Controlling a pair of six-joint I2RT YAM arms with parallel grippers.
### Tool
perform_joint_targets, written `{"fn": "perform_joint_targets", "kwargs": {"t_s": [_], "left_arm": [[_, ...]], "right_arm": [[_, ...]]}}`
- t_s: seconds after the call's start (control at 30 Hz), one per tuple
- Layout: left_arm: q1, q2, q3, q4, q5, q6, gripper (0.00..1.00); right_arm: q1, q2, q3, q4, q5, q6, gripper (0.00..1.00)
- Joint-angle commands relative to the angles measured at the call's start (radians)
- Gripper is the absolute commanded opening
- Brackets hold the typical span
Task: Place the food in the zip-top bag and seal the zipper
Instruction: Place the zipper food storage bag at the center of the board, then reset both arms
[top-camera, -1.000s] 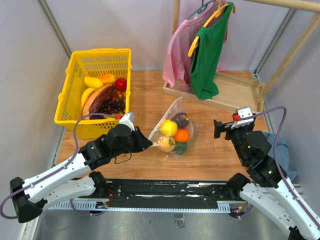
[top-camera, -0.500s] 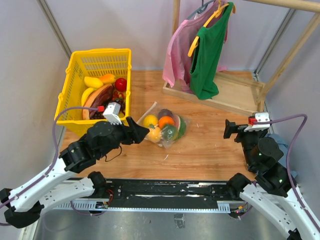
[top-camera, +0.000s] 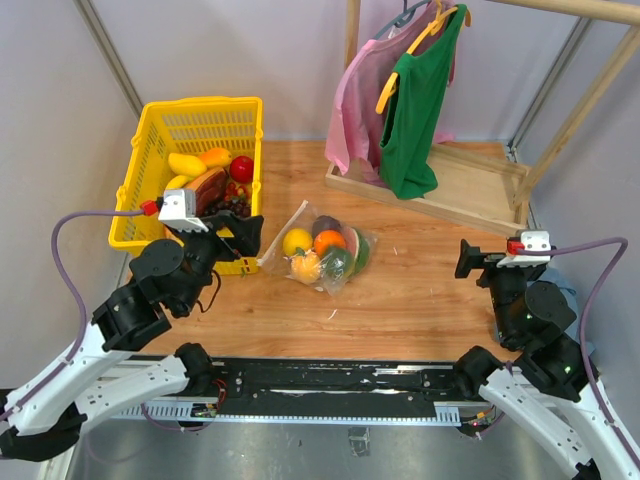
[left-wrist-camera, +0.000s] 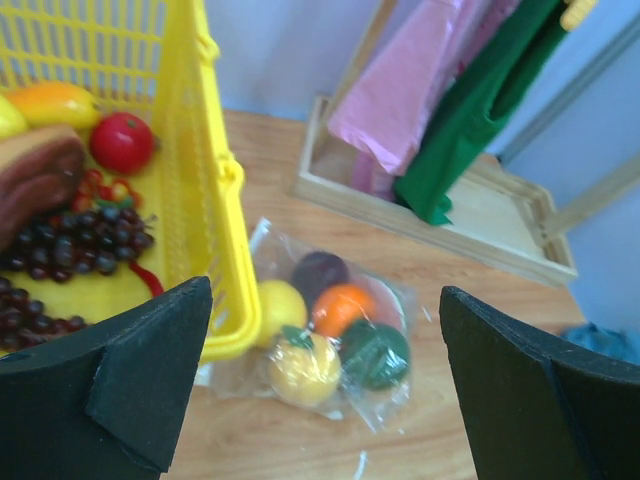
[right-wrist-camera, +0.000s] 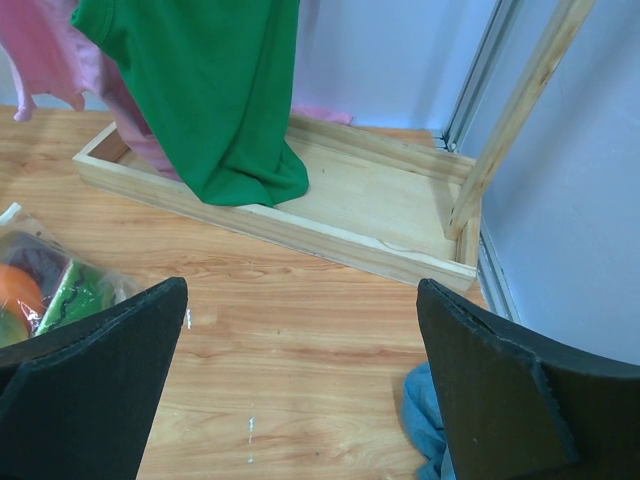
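Observation:
The zip-top bag lies flat on the wooden table just right of the basket. The food inside it is a lemon, an orange, a dark purple piece, a green piece and a watermelon slice. The zipper edge faces the basket; I cannot tell whether it is pressed shut. My left gripper hovers left of the bag, open and holding nothing; from the left wrist camera the gripper frames the bag. My right gripper is open and empty far to the right, and in its own camera the right gripper looks down on bare wood.
A yellow mesh basket holding other toy fruit stands at the back left, touching the bag's side. A wooden tray with a pink shirt and a green shirt hung over it sits at the back right. A blue cloth lies by the right edge.
My left gripper opened, let go of the bag and drew back up and left. The bag settled flat, shifted left toward the basket. The right arm withdrew to the right.

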Motion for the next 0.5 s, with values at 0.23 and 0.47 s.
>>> {"fn": "perform_joint_targets", "kwargs": {"t_s": [0.23, 0.47], "left_arm": [[0.411, 0.093, 0.001, 0.124, 0.262, 0.053, 0.99], [0.444, -0.042, -0.067, 0.108, 0.156, 0.082, 0.99]], "right_arm": [[-0.014, -0.025, -0.005, 0.020, 0.018, -0.038, 0.98], [-0.013, -0.063, -0.027, 0.046, 0.020, -0.049, 0.98]]}}
